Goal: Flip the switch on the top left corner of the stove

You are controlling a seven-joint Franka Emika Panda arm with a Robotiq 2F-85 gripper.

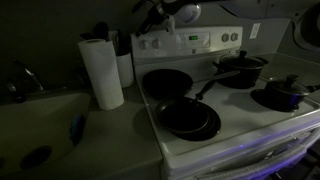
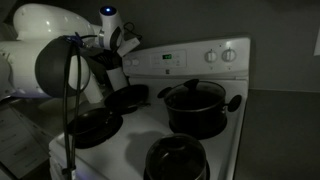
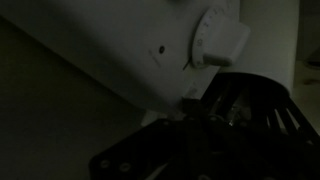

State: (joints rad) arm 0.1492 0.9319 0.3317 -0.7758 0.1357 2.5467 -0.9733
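Exterior view: stove [image 1: 250, 130] fills the right half, sink counter [image 1: 45, 120] to the left. Paper towel roll [image 1: 101, 72] stands on the counter just beside the stove's left edge. On the burners: frying pan [image 1: 188, 118] at 7 o'clock, lidded pot [image 1: 240, 68] at 1 o'clock. Gripper [image 1: 158, 20] hangs at the 11 o'clock corner of the stove, right over the left end of the back panel [image 1: 190, 42]. Too dark to read the jaws.

Exterior view, from the opposite side: arm [image 2: 40, 55] comes in from 9 o'clock, gripper [image 2: 122, 48] up against the left end of the back panel [image 2: 190, 60]. Green display [image 2: 168, 57] is lit mid-panel. Contact or not: can't tell.

Wrist view: white back panel [image 3: 110, 40] runs diagonally across the top, round knob [image 3: 220, 40] at 1 o'clock. Gripper [image 3: 235, 115] is a dark mass at 5 o'clock, just below the knob. Released or clenched: clenched.
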